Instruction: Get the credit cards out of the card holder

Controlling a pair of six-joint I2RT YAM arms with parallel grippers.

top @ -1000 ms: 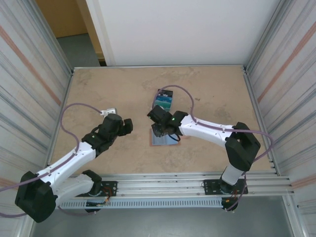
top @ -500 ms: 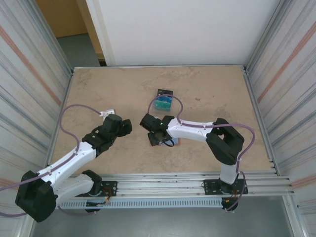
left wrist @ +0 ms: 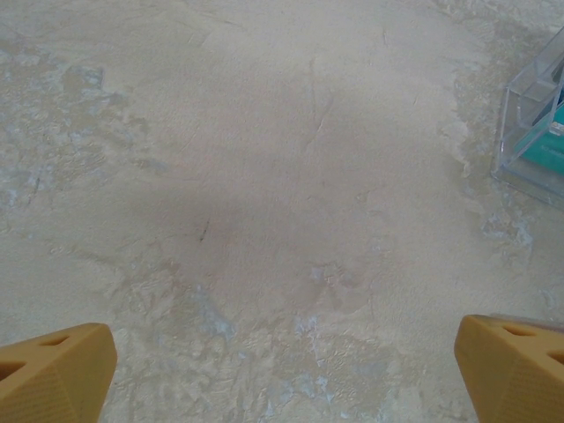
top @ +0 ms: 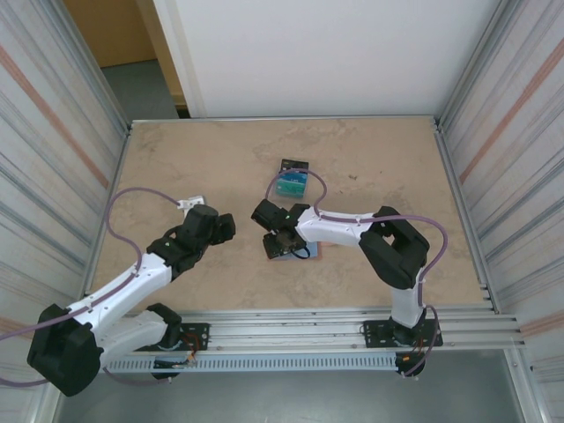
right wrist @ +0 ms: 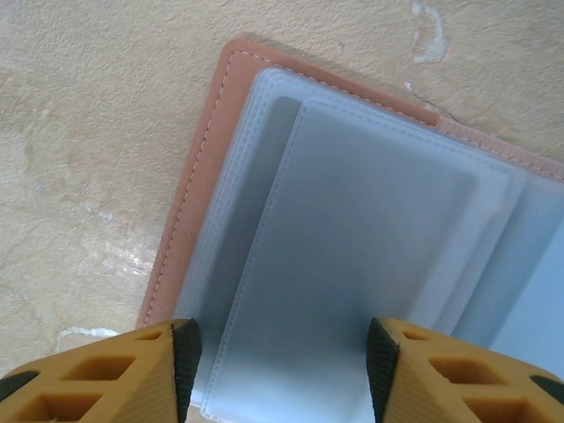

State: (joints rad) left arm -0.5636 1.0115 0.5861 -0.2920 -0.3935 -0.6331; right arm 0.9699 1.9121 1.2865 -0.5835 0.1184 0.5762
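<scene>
Tabletop (top: 194,159), card holder (right wrist: 352,229) perhaps touching right tool (right wrist: 284,348)

card holder (right wrist: 352,229) on table (top: 176,159), cards (top: 291,183) behind (apart)

card holder (top: 305,254) — mostly hidden under right hand (top: 281,241), clear case (left wrist: 534,132) cut off by picture edge

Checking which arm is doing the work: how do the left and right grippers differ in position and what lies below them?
The left gripper hangs over the table, apart from the card holder; the right gripper is directly above the open holder. Tabletop shows between the left gripper's fingers, blue-grey pockets between the right gripper's. Both are open, holding nothing.
</scene>
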